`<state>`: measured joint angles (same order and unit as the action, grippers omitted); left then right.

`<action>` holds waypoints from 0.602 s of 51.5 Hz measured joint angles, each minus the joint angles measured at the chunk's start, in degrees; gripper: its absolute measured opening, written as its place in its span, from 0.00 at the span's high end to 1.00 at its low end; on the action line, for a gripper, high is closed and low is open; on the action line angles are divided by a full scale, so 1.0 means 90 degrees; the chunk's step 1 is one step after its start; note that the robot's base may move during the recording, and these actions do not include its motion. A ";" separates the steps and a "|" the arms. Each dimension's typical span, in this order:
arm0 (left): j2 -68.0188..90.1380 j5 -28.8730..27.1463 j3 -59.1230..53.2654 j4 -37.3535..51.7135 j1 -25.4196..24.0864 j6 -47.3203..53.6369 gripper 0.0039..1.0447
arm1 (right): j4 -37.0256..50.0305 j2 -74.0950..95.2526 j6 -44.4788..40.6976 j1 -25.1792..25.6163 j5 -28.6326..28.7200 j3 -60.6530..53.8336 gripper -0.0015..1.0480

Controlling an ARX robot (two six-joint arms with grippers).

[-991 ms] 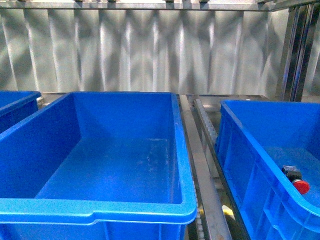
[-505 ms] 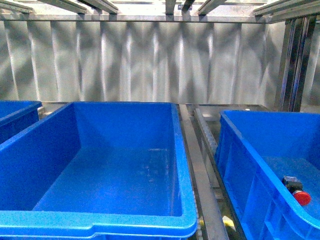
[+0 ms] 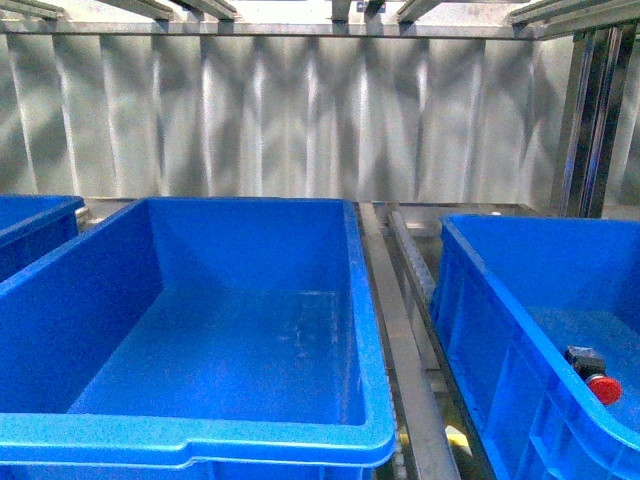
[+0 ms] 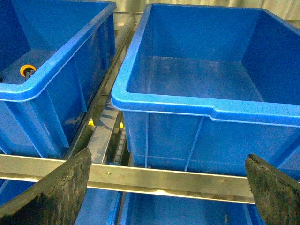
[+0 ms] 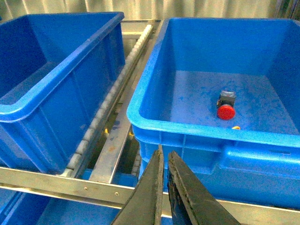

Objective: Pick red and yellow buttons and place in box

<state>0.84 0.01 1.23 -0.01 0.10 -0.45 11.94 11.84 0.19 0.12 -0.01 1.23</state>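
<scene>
While the left gripper (image 4: pixel 166 187) hangs spread wide before the big empty bright-blue plastic box (image 4: pixel 140 70), the right gripper (image 5: pixel 164 187) is clenched on nothing, and ahead of it the red-capped push-button (image 5: pixel 226 106) lies in the neighbouring blue bin (image 5: pixel 140 108); a yellow-capped button (image 4: pixel 27 71) sits off to the left gripper's side

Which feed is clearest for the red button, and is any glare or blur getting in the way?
Right wrist view is clearest: red button sharp, evenly lit. Front view: it sits small at the frame edge, back wall patchy with reflections. Left wrist view: pincer fingers in the foreground.
</scene>
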 joint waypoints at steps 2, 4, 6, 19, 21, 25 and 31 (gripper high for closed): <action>0.0000 0.0000 0.0000 0.0000 0.0000 0.0000 0.07 | -0.0080 -0.0075 0.0000 0.0000 -0.0002 0.0000 0.97; 0.0000 0.0000 0.0000 0.0000 0.0000 0.0000 0.07 | -0.0168 -0.0163 0.0000 0.0000 0.0000 0.0000 0.97; 0.0000 0.0000 0.0000 0.0000 0.0000 0.0000 0.07 | -0.0488 -0.0430 0.0000 -0.0002 -0.0007 0.0002 0.97; 0.0000 0.0000 0.0000 0.0000 0.0000 0.0000 0.07 | -0.1309 -0.1275 0.0000 -0.0002 -0.0015 0.0002 0.97; 0.0000 0.0000 0.0000 0.0000 0.0000 0.0000 0.07 | -0.1316 -0.1268 0.0000 -0.0002 0.0000 0.0002 0.97; 0.0000 0.0000 0.0000 0.0000 0.0000 0.0000 0.07 | -0.1316 -0.1285 0.0000 -0.0002 0.0000 0.0002 0.97; 0.0000 0.0000 0.0000 0.0000 0.0000 0.0000 0.07 | -0.1316 -0.1285 -0.0005 -0.0002 -0.0002 0.0002 0.86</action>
<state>0.84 0.01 1.23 -0.01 0.10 -0.45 0.10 0.27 0.14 0.10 -0.03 1.26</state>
